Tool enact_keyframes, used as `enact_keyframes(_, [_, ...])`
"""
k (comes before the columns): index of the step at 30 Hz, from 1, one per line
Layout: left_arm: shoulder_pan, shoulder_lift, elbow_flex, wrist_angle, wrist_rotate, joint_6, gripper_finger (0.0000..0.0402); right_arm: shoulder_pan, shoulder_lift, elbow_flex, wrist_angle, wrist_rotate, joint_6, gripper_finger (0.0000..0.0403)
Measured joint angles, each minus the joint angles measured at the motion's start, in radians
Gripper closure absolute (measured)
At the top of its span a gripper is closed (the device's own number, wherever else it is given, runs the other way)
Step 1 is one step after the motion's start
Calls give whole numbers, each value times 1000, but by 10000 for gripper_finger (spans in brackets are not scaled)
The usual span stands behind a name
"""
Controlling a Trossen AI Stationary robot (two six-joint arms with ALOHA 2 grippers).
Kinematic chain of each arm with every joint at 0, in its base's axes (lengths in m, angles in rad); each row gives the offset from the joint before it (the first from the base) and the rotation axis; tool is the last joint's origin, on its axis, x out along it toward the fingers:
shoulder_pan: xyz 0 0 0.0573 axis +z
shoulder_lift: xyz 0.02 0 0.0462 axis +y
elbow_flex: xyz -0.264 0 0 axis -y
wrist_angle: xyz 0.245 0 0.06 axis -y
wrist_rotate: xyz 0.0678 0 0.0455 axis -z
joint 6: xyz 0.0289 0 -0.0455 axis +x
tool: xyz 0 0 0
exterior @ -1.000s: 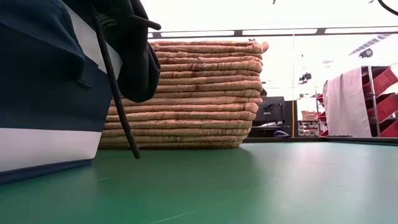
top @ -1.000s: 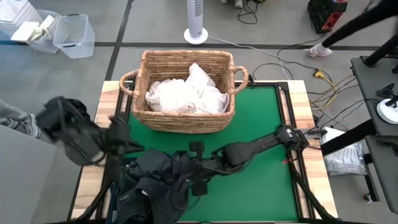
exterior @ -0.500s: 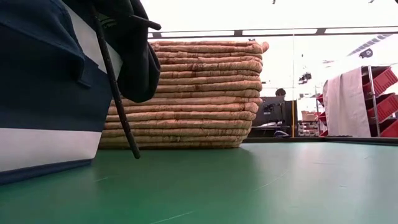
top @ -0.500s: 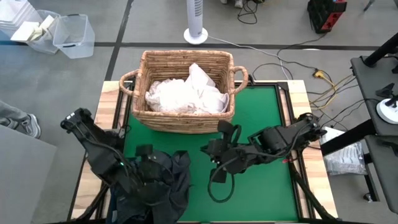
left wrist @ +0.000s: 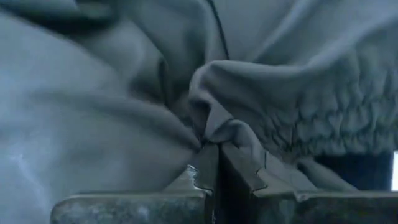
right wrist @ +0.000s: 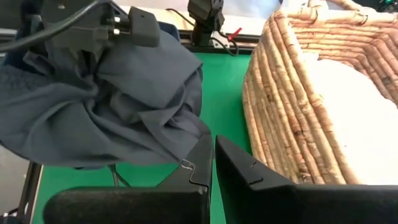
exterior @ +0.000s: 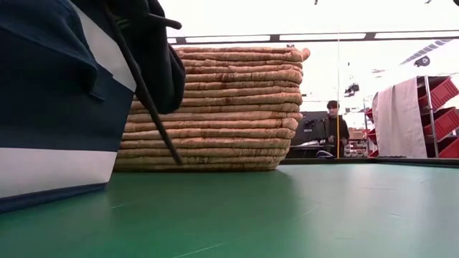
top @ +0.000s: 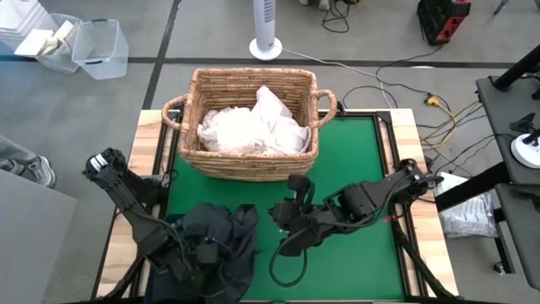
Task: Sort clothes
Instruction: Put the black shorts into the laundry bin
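The left gripper [top: 205, 252], clenched and holding nothing, is pressed into the dark grey crumpled garments [top: 215, 245] heaped in the navy blue fabric bin [exterior: 43, 122]; it should lift straight up to avoid dragging cloth out. White crumpled garments [top: 253, 127] fill the tan woven wicker basket [top: 190, 114]. The right gripper [top: 278, 213], clenched and empty, hangs over the green mat [top: 354, 160] beside the basket.

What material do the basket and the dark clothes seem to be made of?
Basket: tan woven wicker or similar plant fibre, matte; coiled, braided rows show on its wall. Dark clothes: soft matte fabric, probably cotton knit; they crumple into loose folds and gathers.
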Motion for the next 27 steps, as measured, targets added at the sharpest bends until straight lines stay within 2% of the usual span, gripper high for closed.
enact_keyframes(7, [-63, -2, -54, 22, 122, -103, 401, 1, 5, 0, -1, 0, 7, 390])
enact_keyframes(13, [-109, -3, -57, -49, 223, -181, 401, 1, 5, -1, -1, 0, 7, 390])
enact_keyframes(19, [-119, -3, -13, -83, 226, -224, 401, 1, 5, -1, -1, 1, 7, 390])
enact_keyframes(27, [-122, -3, 236, -209, 96, -167, 401, 1, 5, -1, -1, 1, 2, 390])
